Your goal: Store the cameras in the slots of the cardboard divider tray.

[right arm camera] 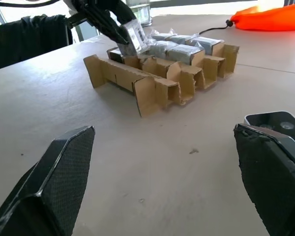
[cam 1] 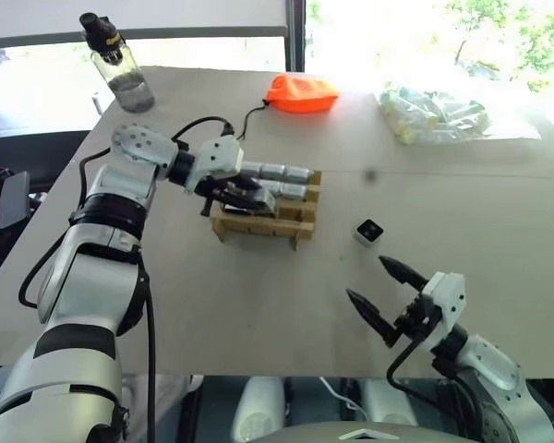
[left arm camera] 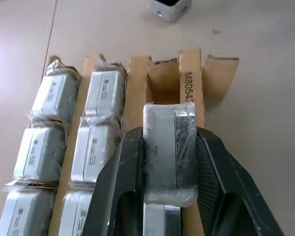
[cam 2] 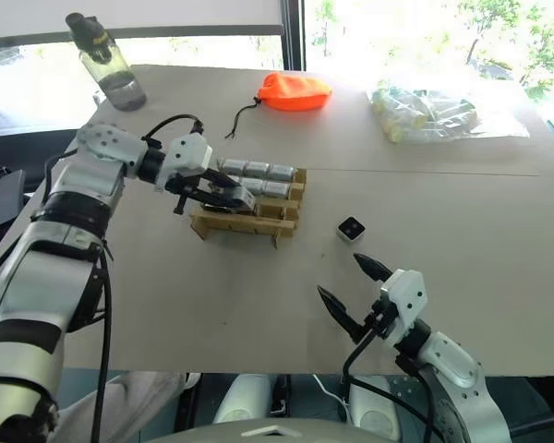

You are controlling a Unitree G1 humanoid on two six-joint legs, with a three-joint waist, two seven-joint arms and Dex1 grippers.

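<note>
while clenched on a wrapped camera [left arm camera: 168,147], left hand [left arm camera: 169,206] over the cardboard divider tray [cam 1: 258,224]; right hand [cam 1: 380,293] released

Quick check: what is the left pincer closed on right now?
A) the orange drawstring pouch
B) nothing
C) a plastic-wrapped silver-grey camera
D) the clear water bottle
C: the left pincer clamps a plastic-wrapped silver-grey camera over the tan cardboard divider tray.

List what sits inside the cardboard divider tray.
Cardboard divider tray: two far rows hold wrapped cameras; the left gripper holds another over the third row. Slot bottoms are hidden.
</note>
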